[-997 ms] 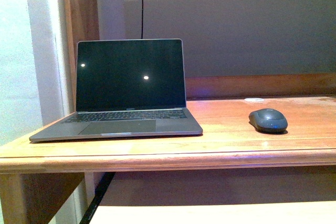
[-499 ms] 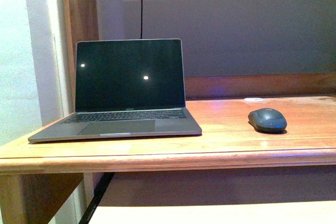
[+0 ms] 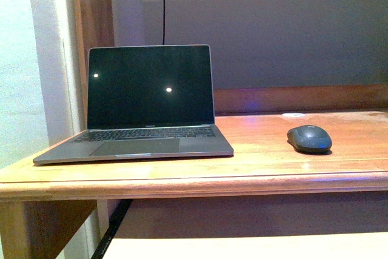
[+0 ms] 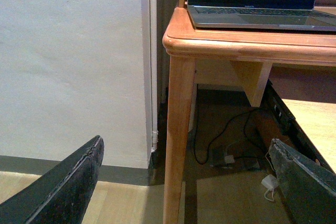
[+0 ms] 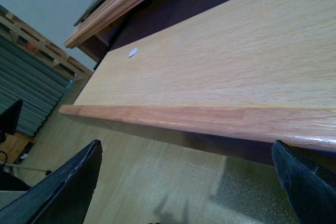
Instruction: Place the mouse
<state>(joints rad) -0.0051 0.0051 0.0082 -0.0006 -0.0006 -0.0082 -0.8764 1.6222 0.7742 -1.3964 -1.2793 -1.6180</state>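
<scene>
Wooden counter (image 3: 260,177) against a pale wall carries an open laptop (image 3: 148,98) at its left edge. The mouse (image 3: 310,138) sits toward the right edge, with bare wood between them. Only the wrist views show the hands. The left hand (image 4: 191,179) faces the counter's left front corner and the right hand (image 5: 189,182) a lower board (image 5: 220,61); both are spread apart and empty.

The front view is dim, warm and grainy. Two white glare spots sit on the black screen of the grey laptop (image 3: 150,89). Behind it the pale wall (image 3: 291,34) is lit above and shadowed below a straight edge. Right of the laptop, the orange wooden desk (image 3: 260,162) carries a bluish sheen, and the dark grey oval mouse (image 3: 309,138) casts a thin shadow.
</scene>
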